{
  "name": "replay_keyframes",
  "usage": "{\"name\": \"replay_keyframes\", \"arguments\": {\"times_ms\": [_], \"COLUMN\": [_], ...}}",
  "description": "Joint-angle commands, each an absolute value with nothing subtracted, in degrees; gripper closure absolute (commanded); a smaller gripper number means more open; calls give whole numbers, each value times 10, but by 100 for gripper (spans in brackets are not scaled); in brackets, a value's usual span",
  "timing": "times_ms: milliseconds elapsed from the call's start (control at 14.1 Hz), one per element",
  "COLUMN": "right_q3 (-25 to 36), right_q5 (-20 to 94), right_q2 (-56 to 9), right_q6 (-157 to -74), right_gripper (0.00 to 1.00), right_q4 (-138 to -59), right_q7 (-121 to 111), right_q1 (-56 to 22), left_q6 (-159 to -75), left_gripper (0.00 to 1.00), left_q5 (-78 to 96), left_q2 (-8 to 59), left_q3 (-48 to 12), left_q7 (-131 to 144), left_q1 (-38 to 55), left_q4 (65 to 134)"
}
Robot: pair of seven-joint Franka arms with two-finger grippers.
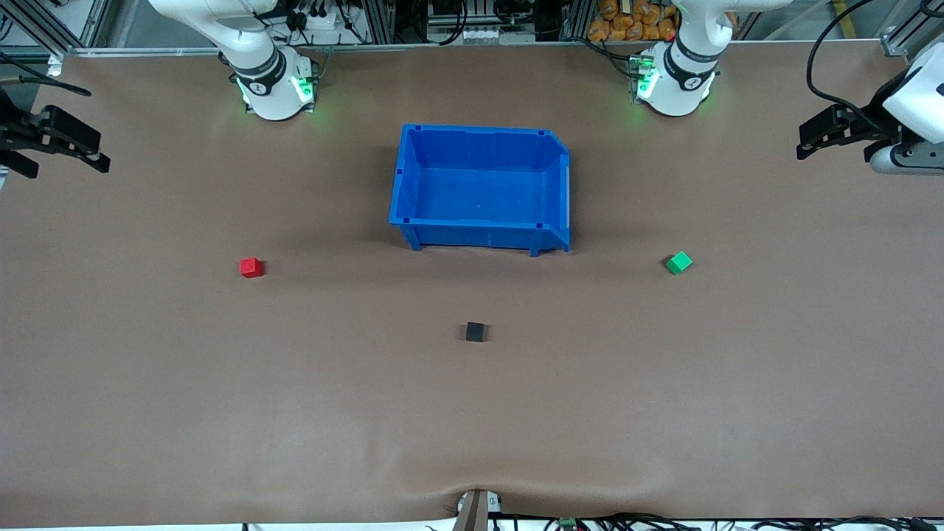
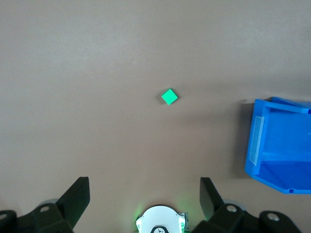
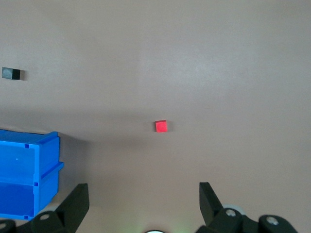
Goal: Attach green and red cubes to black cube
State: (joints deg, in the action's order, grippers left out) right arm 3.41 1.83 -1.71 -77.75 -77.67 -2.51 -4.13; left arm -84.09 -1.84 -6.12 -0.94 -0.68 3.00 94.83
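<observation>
Brown matting covers your whole table (image 1: 221,413), and everything on it sits apart from everything else. At the middle stands the blue bin (image 1: 483,184), open at the top, nearer the robots' bases than any of the cubes.

Take the black cube (image 1: 476,331) as your clock centre in the front view, with twelve pointing toward the bases. You find the bin at about twelve, the red cube (image 1: 251,267) at about ten, toward the right arm's end of the table, and the green cube (image 1: 678,262) at about two, toward the left arm's end. Both coloured cubes lie well apart from the black one, and none touches the bin.

Your left gripper (image 1: 818,140) hangs high over the left arm's end of the table, its fingers (image 2: 77,196) spread wide and holding nothing; its wrist view looks down on the green cube (image 2: 169,96). Your right gripper (image 1: 70,147) hangs over the right arm's end, fingers (image 3: 77,201) likewise spread and bare, with the red cube (image 3: 161,126) below it and the black cube (image 3: 10,74) off near the frame's edge.
</observation>
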Motion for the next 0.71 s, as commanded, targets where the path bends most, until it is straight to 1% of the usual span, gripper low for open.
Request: {"name": "replay_keyframes", "arguments": {"times_ms": [0, 142, 283, 638], "right_q3": [30, 30, 30, 30], "right_q5": [25, 25, 26, 26], "right_q2": [-17, -17, -17, -17], "right_q6": [-771, -771, -771, -772], "right_gripper": [0, 0, 0, 0], "right_q4": [-776, -776, -776, -776], "right_q7": [-22, -22, -22, -22], "right_q1": [-35, -35, -34, -35], "left_q6": [-830, -830, -830, -830], "left_gripper": [0, 0, 0, 0], "left_q5": [-30, -31, -31, -31], "left_q2": [-58, -54, -35, -33], "left_q3": [-10, -8, -8, -8], "left_q7": [3, -1, -3, -5], "left_q1": [31, 29, 25, 20], "left_q4": [936, 923, 903, 900]}}
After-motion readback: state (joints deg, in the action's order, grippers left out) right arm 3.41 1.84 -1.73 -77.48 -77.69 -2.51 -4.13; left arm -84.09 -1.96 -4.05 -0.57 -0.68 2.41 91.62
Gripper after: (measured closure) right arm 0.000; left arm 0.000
